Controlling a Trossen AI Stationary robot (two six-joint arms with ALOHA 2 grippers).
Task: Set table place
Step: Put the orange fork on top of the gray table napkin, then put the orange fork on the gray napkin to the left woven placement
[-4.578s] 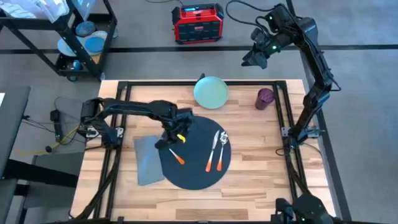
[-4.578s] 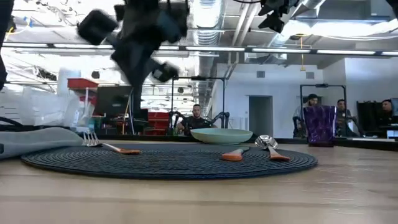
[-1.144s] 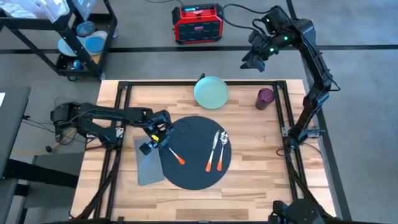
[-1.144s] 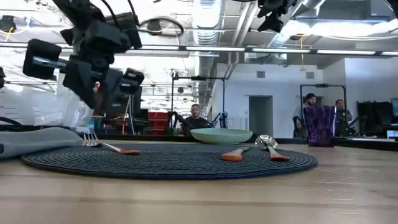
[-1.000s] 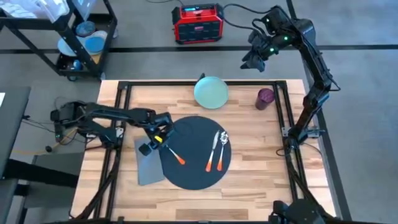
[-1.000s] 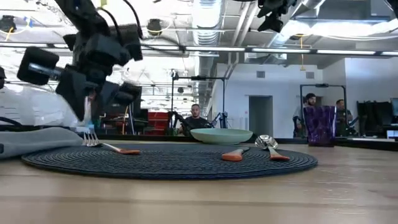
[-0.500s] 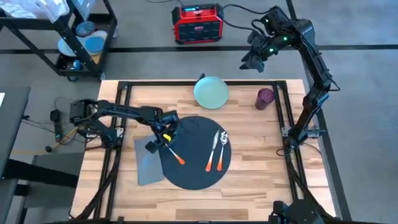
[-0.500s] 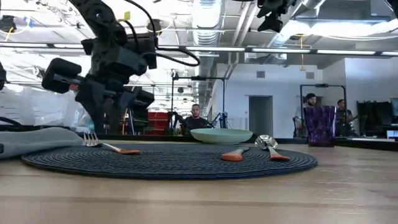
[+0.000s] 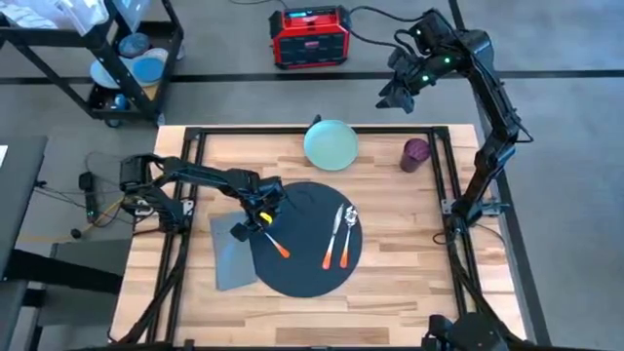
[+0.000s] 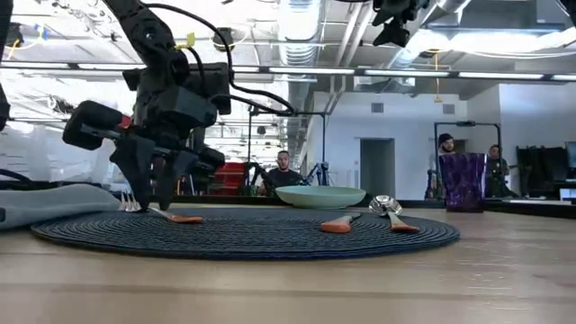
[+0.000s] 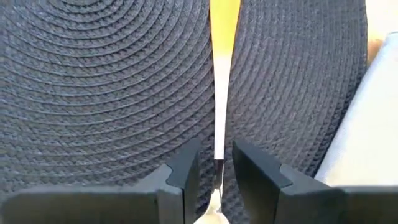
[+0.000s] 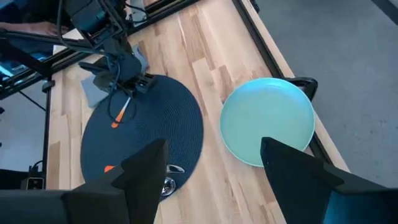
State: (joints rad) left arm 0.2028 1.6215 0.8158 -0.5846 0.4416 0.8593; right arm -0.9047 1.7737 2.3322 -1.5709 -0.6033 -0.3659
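Note:
The round dark placemat lies on the light-wood table. A fork with an orange handle rests flat on the mat's left part. My left gripper is down over it, open. Its two fingers stand on either side of the fork's metal neck, just above the mat, with a gap on each side. The orange handle runs away ahead of the fingers. My right gripper hangs open high beyond the table's far edge, with nothing in it.
A knife and a spoon with orange handles lie on the mat's right part. A grey napkin lies partly under the mat's left edge. A pale green plate and a purple cup stand near the far edge.
My left gripper has gone toward the table's right edge, from over the napkin onto the mat. It has come down until its fingertips straddle the fork's neck. The fork has stayed where it was.

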